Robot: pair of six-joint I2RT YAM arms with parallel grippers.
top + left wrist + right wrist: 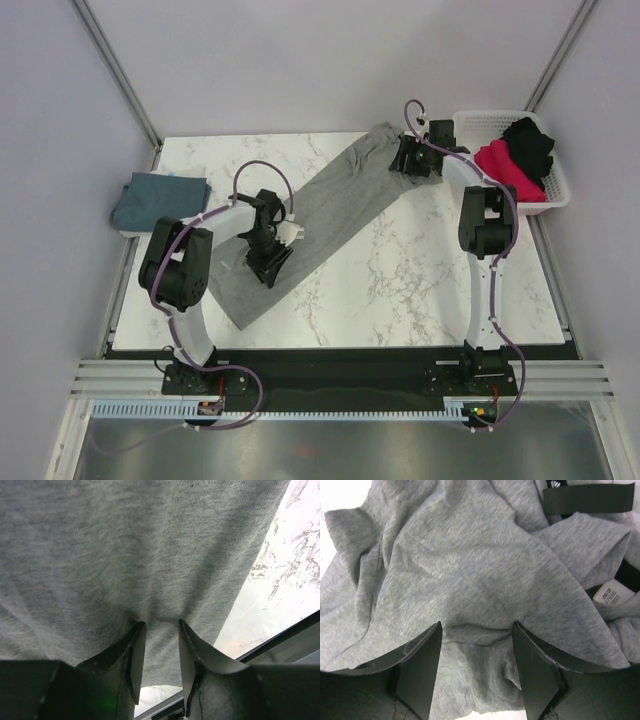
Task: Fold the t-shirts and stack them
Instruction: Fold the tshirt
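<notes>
**Asker:** Where is the shirt being worked on?

**Describer:** A heather grey t-shirt lies drawn out in a long diagonal band across the white marbled surface. It runs from near the left arm's base side up toward the far right corner.

**Asker:** What is the left pincer doing?

**Describer:** The left pincer sits on the lower part of that band. In its wrist view the two dark fingers stand close together, with a pucker of grey cloth lying between them and creases running into the gap.

**Asker:** And the right one?

**Describer:** The right pincer is at the far end of the shirt, just beside a white basket. Its fingers stand well apart, with rumpled grey cloth filling the space between them. I cannot tell whether they grip the cloth or only rest on it. A white sewn-in label shows to the right of them.

**Asker:** Are there any other shirts?

**Describer:** A teal-blue shirt lies folded at the left edge of the surface, well apart from the grey one. In the basket lie a magenta-pink shirt and a black shirt, crumpled and touching each other.
</notes>
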